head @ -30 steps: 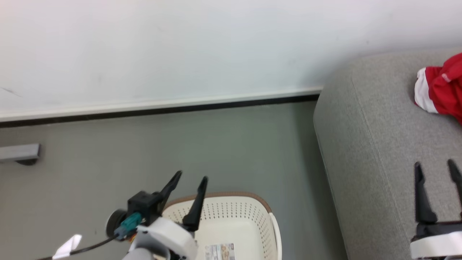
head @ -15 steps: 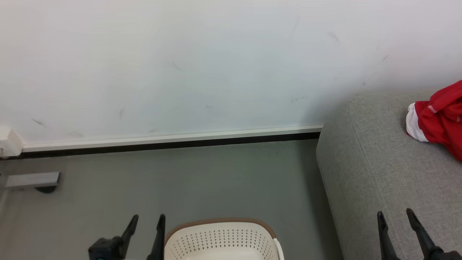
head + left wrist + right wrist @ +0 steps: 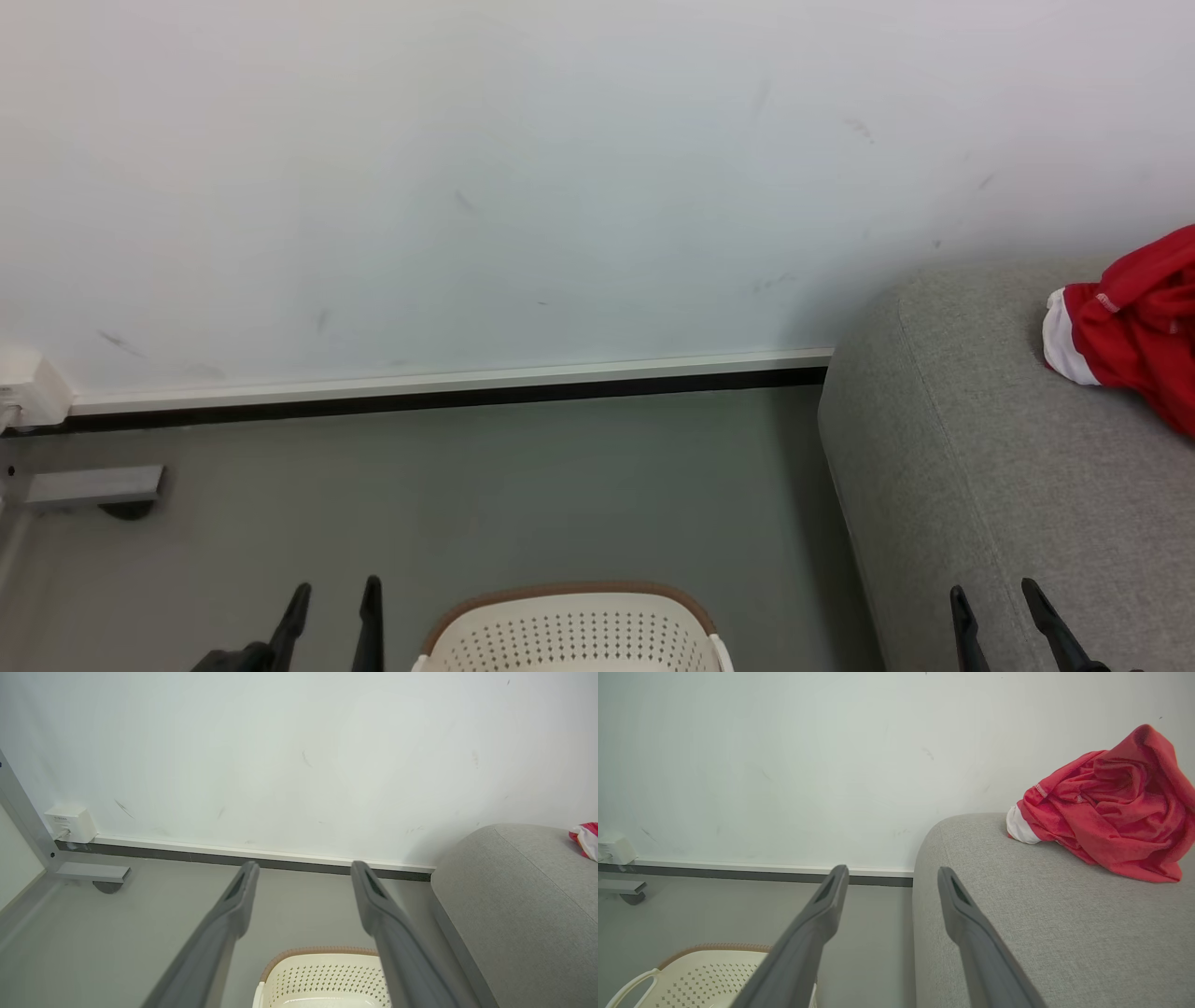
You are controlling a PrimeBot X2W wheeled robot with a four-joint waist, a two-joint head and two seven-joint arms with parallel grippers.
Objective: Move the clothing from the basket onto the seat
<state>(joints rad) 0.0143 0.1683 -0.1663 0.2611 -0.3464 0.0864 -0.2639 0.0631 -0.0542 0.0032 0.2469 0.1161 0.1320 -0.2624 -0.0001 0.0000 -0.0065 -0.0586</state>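
Note:
The red clothing (image 3: 1134,327) with a white band lies bunched on the grey seat (image 3: 980,467) at the right; the right wrist view shows the heap (image 3: 1111,807) resting on the cushion (image 3: 1017,914). The cream basket (image 3: 571,630) stands on the floor at the bottom centre, with only its far wall and brown rim in view. My left gripper (image 3: 336,597) stands open to the left of the basket, holding nothing. My right gripper (image 3: 994,597) stands open over the front of the seat, well short of the clothing, also holding nothing.
A white wall with a dark skirting strip (image 3: 448,392) runs behind the grey floor (image 3: 467,495). At the far left stand a white wall box (image 3: 33,387) and a grey metal foot (image 3: 93,485).
The head view has tilted up, so everything slid down the picture. Both grippers have dropped toward the bottom edge, and the left one has moved from over the basket to its left.

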